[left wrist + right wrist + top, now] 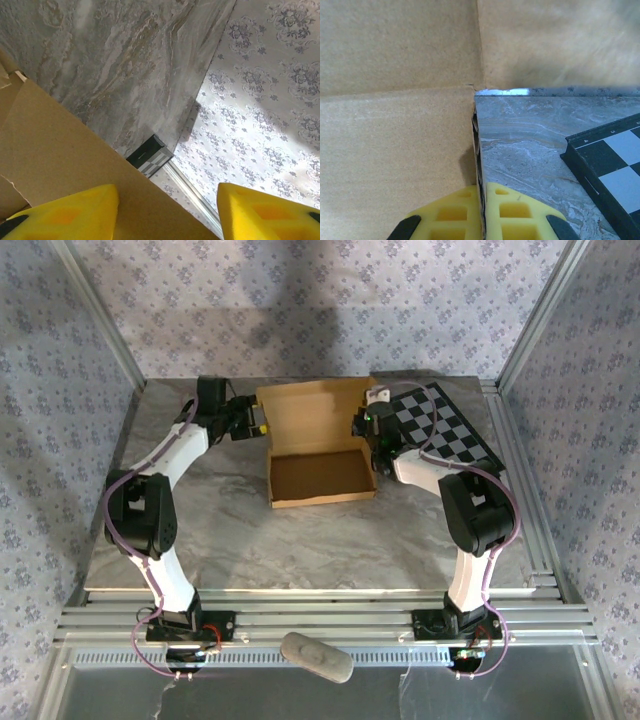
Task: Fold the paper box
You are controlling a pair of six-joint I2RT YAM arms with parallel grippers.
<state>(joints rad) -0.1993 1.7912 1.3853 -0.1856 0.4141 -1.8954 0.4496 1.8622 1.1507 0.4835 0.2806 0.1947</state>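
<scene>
The paper box sits far-middle on the grey marble worktop. It is plain brown cardboard: a shallow, empty tray with its flat lid standing up behind. The yellow right fingers are squeezed onto the lid's thin right edge. The yellow left fingers are spread apart by the lid's left edge.

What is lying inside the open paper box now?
Inside the paper box only its bare brown cardboard floor shows, with no object on it. Its near wall covers the narrow floor strip right behind it.
</scene>
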